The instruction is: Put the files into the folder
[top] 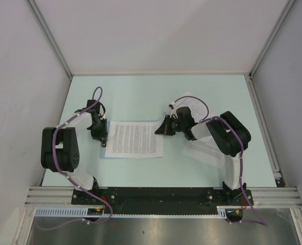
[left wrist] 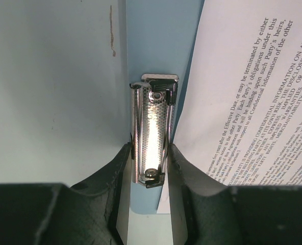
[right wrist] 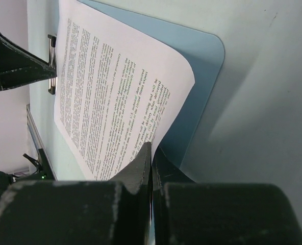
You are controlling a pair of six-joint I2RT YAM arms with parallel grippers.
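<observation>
Centre left, the left gripper (top: 103, 139) clamps the silver clip (left wrist: 153, 132) of the light-blue clipboard (right wrist: 204, 71); mid-frame a printed sheet (top: 134, 139) lies on it, its right edge pinched in the closed right gripper (top: 159, 129); more sheets (top: 207, 149) lie lower right under that arm

Pale mint table (top: 156, 89) — boxed in by plain grey-white walls (top: 161, 30).

On my right wrist feed, the right gripper (right wrist: 151, 150) has its jaws pinched together on the near edge of a printed sheet (right wrist: 115, 97); the sheet lies skewed across the blue folder (right wrist: 202, 66), one rounded folder corner bare beyond it; the silver clip (right wrist: 52, 61) sits at the folder's far edge, the left gripper (right wrist: 13, 64) at it; pale table (right wrist: 263, 76) all around.
</observation>
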